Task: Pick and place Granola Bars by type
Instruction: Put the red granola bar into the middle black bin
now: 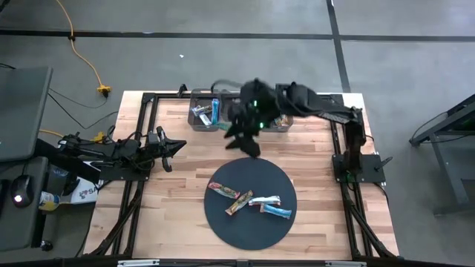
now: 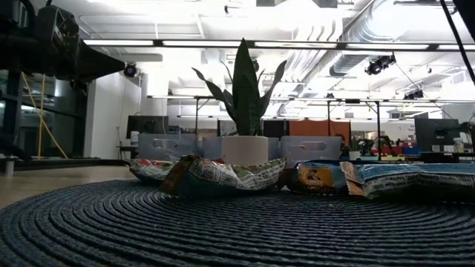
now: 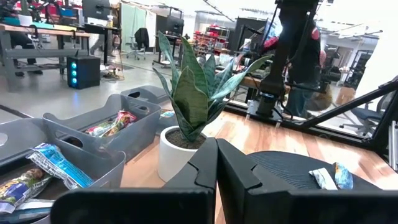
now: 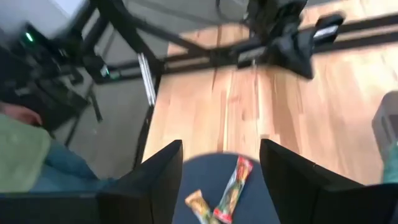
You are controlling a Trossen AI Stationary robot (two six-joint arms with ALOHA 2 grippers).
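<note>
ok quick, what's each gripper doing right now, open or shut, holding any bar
Left gripper: shut, empty, parked at the table's left side.
Right gripper: open, empty, above the round dark woven mat, near its rim.

Glossy-wrapped Granola Bars (image 1: 252, 201) on seemingly woven mat (image 1: 223, 222).

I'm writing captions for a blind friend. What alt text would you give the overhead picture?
Seen from above, the right arm's open pincer hangs over a wooden table, between grey bins holding wrapped bars and a round dark mat. Four granola bars lie on the mat. The left arm's shut pincer waits at the table's left side.
</note>
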